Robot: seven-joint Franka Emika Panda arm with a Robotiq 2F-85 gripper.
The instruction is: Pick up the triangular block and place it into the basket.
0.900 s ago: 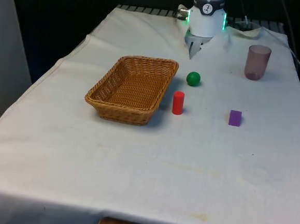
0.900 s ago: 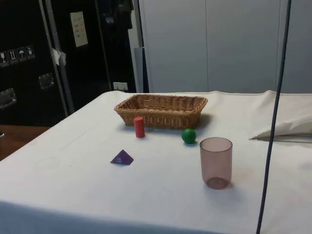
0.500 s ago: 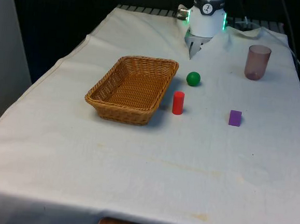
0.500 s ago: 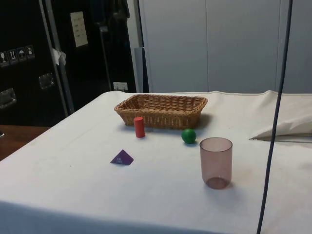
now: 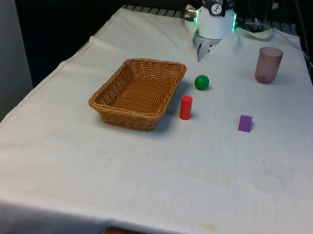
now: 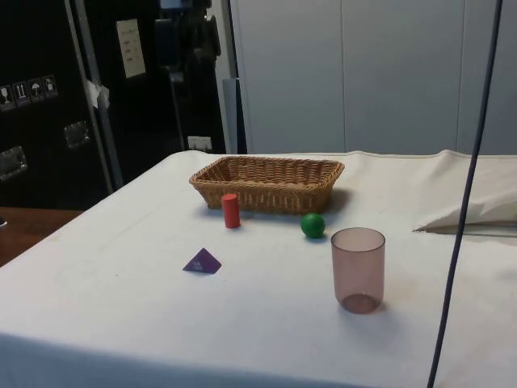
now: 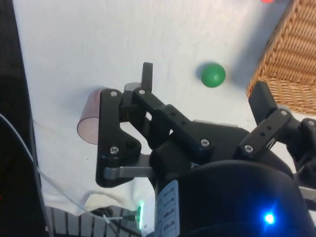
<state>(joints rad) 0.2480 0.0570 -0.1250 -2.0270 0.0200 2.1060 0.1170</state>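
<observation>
Purple triangular block (image 5: 245, 123) unmoved on cloth | hand (image 7: 205, 94) fingers apart, seemingly slightly lower | basket (image 5: 138, 92) empty

White arm (image 5: 214, 21), black gripper (image 7: 205, 94) (silver screws).

purple triangular block (image 5: 245, 123), tan woven basket (image 5: 138, 92), red cylinder (image 5: 186, 107), green ball (image 5: 201, 82)
</observation>
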